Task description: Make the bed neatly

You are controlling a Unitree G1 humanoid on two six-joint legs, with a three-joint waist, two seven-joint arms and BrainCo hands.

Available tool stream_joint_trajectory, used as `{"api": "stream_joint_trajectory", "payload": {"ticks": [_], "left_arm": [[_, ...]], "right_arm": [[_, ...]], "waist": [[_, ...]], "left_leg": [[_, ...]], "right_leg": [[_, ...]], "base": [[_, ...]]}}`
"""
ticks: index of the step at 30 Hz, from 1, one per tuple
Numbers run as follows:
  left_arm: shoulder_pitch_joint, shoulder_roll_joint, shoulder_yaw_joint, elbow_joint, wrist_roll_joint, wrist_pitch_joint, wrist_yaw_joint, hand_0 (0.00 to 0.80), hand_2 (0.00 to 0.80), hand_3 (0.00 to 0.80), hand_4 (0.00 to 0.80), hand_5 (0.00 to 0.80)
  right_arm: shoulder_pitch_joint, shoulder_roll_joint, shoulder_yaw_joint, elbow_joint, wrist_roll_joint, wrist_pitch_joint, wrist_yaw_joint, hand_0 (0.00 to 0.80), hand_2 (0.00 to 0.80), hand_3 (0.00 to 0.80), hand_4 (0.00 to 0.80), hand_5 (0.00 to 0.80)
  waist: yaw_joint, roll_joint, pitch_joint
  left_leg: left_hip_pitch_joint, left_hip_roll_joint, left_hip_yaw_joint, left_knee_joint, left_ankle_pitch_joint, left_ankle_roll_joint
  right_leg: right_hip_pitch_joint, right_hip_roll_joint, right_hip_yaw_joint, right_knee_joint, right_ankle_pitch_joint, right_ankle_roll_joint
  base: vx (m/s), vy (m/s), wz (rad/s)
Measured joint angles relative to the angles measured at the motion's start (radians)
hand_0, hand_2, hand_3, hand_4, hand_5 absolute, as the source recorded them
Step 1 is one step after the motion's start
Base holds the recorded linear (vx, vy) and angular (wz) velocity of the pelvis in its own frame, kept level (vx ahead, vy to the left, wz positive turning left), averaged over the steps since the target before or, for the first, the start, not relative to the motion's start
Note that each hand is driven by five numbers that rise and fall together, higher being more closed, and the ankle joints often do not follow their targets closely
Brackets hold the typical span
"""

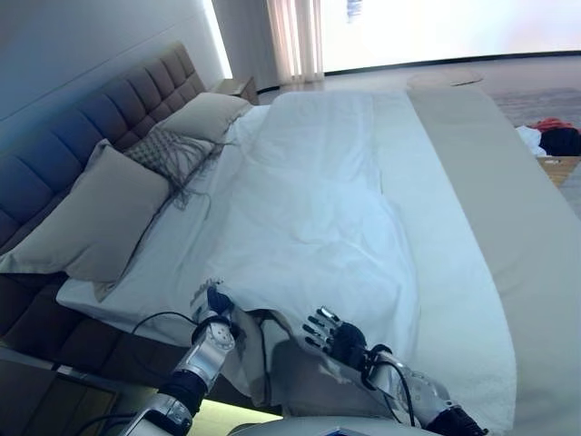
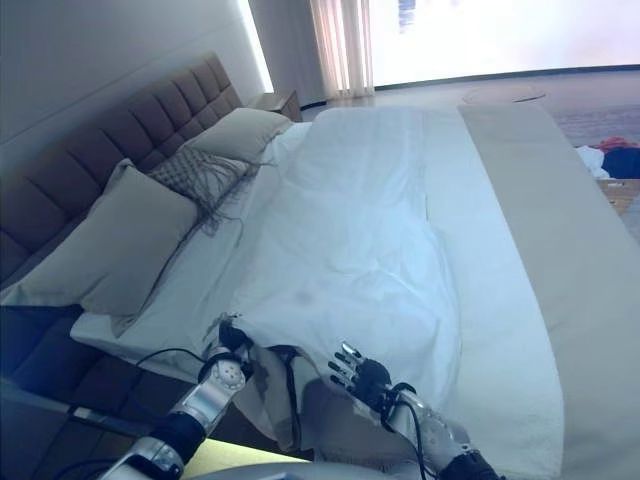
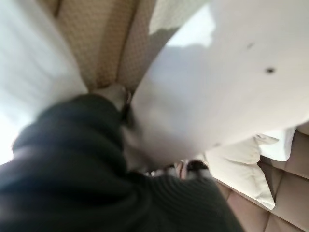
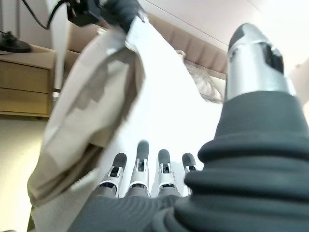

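A white duvet (image 1: 318,209) lies spread over the bed with wrinkles down its middle. My left hand (image 1: 216,307) is at the near side of the bed, by the pillow end, and is shut on the duvet's corner. The right wrist view shows that corner (image 4: 96,96) hanging from the left hand (image 4: 118,9), its beige underside turned out. My right hand (image 1: 343,343) is just to the right, at the duvet's near edge, with fingers (image 4: 140,162) straight and holding nothing. In the left wrist view white cloth (image 3: 217,87) bunches past the dark cover.
Three pillows lean on the tufted headboard (image 1: 82,136): a large beige one (image 1: 100,218), a patterned one (image 1: 168,150) and a far beige one (image 1: 204,113). A beige runner (image 1: 508,209) covers the foot end. A nightstand (image 4: 24,82) stands near me; clothes (image 1: 554,136) lie at right.
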Motion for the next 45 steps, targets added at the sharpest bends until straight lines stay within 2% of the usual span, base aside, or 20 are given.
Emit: {"api": "stream_joint_trajectory", "payload": {"ticks": [8, 13, 20, 25, 29, 34, 38, 42, 45], "left_arm": [[0.003, 0.020, 0.058, 0.066, 0.034, -0.020, 0.012, 0.800, 0.800, 0.800, 0.800, 0.800], [0.013, 0.057, 0.141, 0.104, 0.062, -0.041, 0.015, 0.800, 0.800, 0.800, 0.800, 0.800], [0.056, 0.119, 0.260, 0.167, 0.067, -0.087, 0.015, 0.800, 0.800, 0.800, 0.800, 0.800], [0.068, 0.198, 0.310, 0.208, 0.055, -0.104, 0.011, 0.800, 0.800, 0.800, 0.800, 0.800], [0.080, 0.269, 0.387, 0.252, 0.014, -0.110, -0.015, 0.800, 0.800, 0.800, 0.800, 0.800], [0.099, 0.375, 0.494, 0.314, -0.085, -0.140, -0.082, 0.800, 0.800, 0.800, 0.800, 0.800], [0.088, 0.455, 0.552, 0.358, -0.153, -0.150, -0.151, 0.800, 0.800, 0.800, 0.800, 0.800], [0.088, 0.506, 0.574, 0.397, -0.169, -0.150, -0.208, 0.800, 0.800, 0.800, 0.800, 0.800], [0.089, 0.505, 0.591, 0.413, -0.181, -0.150, -0.228, 0.800, 0.800, 0.800, 0.800, 0.800]], "right_arm": [[0.029, -0.011, -0.183, -0.001, 0.002, -0.102, 0.040, 0.000, 0.000, 0.000, 0.000, 0.000], [0.057, -0.018, -0.301, 0.001, -0.016, -0.123, 0.039, 0.000, 0.000, 0.000, 0.000, 0.000], [0.087, -0.039, -0.412, 0.079, -0.019, -0.125, 0.035, 0.000, 0.000, 0.000, 0.000, 0.000], [0.087, -0.055, -0.425, 0.108, -0.019, -0.125, 0.044, 0.000, 0.000, 0.000, 0.000, 0.000], [0.087, -0.063, -0.424, 0.112, -0.019, -0.126, 0.052, 0.000, 0.000, 0.000, 0.000, 0.000], [0.086, -0.068, -0.424, 0.112, -0.019, -0.136, 0.060, 0.000, 0.000, 0.000, 0.000, 0.000], [0.086, -0.069, -0.417, 0.112, -0.017, -0.143, 0.070, 0.000, 0.000, 0.000, 0.000, 0.000], [0.082, -0.067, -0.386, 0.111, -0.014, -0.147, 0.067, 0.000, 0.000, 0.000, 0.000, 0.000], [0.082, -0.067, -0.378, 0.111, -0.003, -0.149, 0.047, 0.000, 0.000, 0.000, 0.000, 0.000]], "waist": [[-0.030, -0.004, 0.012], [-0.055, 0.002, 0.015], [-0.057, 0.019, 0.016], [-0.055, 0.028, 0.016], [-0.053, 0.041, 0.013], [-0.051, 0.040, 0.011], [-0.051, 0.035, 0.003], [-0.050, 0.028, -0.005], [-0.049, 0.028, -0.006]], "left_leg": [[0.001, 0.004, 0.002, 0.000, 0.000, 0.000], [0.010, 0.005, 0.004, -0.001, 0.000, 0.000], [0.034, 0.010, 0.003, -0.001, 0.006, 0.001], [0.034, 0.009, 0.001, -0.002, 0.021, -0.008], [0.024, 0.010, -0.002, -0.005, 0.024, -0.008], [0.014, 0.012, -0.003, -0.007, 0.024, -0.008], [0.000, 0.015, -0.006, -0.007, 0.024, -0.008], [-0.002, 0.022, -0.029, -0.006, 0.024, -0.008], [-0.002, 0.025, -0.031, -0.004, 0.024, -0.008]], "right_leg": [[-0.006, 0.009, 0.014, -0.009, 0.004, -0.006], [-0.011, 0.013, 0.027, -0.014, 0.008, -0.012], [-0.004, 0.012, 0.025, -0.015, 0.009, -0.015], [0.007, 0.009, 0.013, -0.027, 0.009, -0.015], [0.006, 0.009, 0.003, -0.029, 0.010, -0.017], [0.005, 0.010, -0.007, -0.033, 0.011, -0.018], [0.004, 0.012, -0.018, -0.040, 0.011, -0.019], [0.010, 0.018, -0.033, -0.049, 0.014, -0.022], [0.014, 0.022, -0.035, -0.052, 0.016, -0.025]], "base": [[0.008, 0.006, -0.06], [0.029, 0.033, -0.16], [0.004, 0.041, -0.17], [-0.026, 0.043, 0.07], [-0.023, 0.023, 0.07], [-0.013, 0.010, 0.05], [-0.010, 0.018, 0.05], [0.006, 0.040, 0.03], [0.003, 0.009, -0.01]]}}
